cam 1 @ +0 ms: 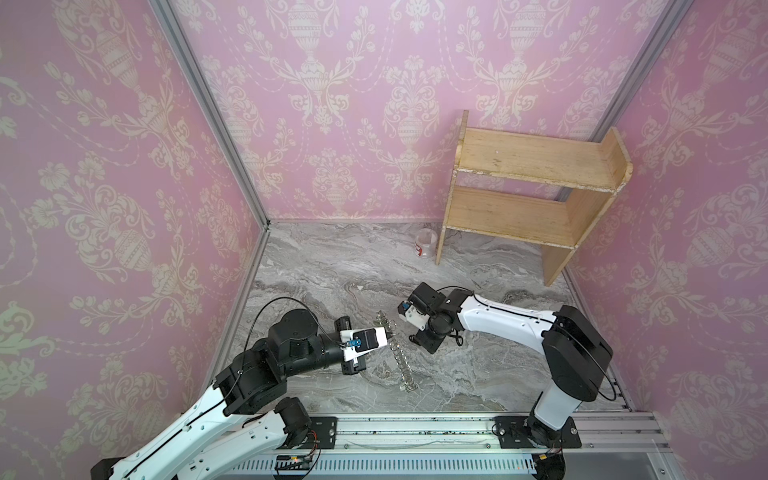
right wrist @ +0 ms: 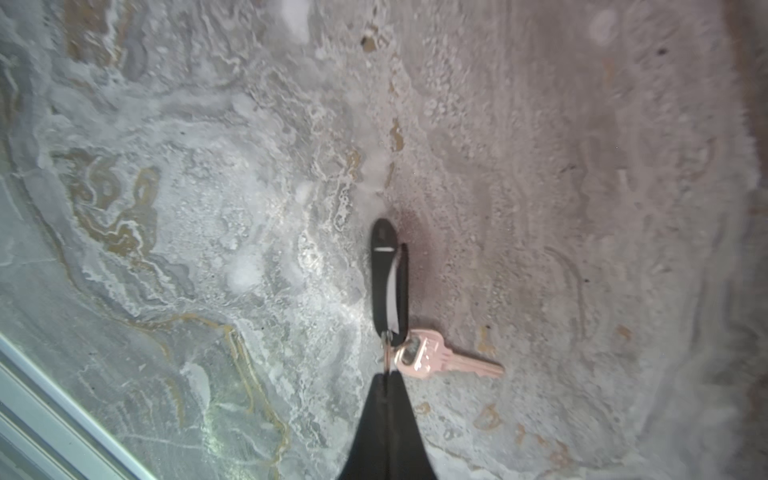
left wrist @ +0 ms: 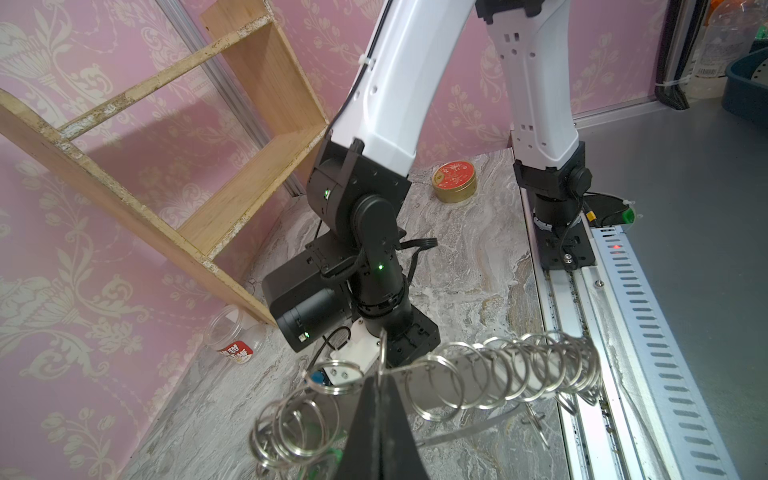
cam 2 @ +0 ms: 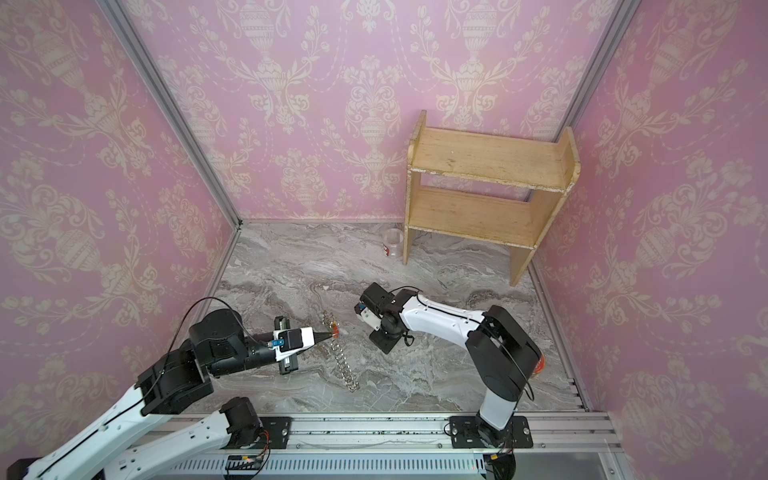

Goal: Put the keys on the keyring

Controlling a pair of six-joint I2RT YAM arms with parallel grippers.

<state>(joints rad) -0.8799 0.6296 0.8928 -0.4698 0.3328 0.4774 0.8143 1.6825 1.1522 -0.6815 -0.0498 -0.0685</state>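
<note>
The keyring [left wrist: 498, 374] is a long chain of linked silver rings with a flat grey strap [left wrist: 469, 428]. In both top views it hangs above the marble floor [cam 1: 397, 357] [cam 2: 343, 361]. My left gripper [left wrist: 380, 374] is shut on one ring in the middle of the chain. A green tag [left wrist: 331, 459] shows under the rings and a red tag [cam 2: 334, 331] at the left gripper's tip. My right gripper [right wrist: 388, 374] points down at the floor, shut on a small ring [right wrist: 387, 357]. That ring carries a pinkish metal key [right wrist: 440, 359] and a black oval fob [right wrist: 384, 282]. In both top views its fingertips are hidden under its own wrist.
A wooden two-shelf rack [cam 1: 532, 199] stands at the back right, with a clear plastic jar [cam 1: 426, 243] lying beside its foot. A round red-lidded tin [left wrist: 455, 180] sits behind the right arm. An aluminium rail [cam 1: 415, 432] runs along the front edge.
</note>
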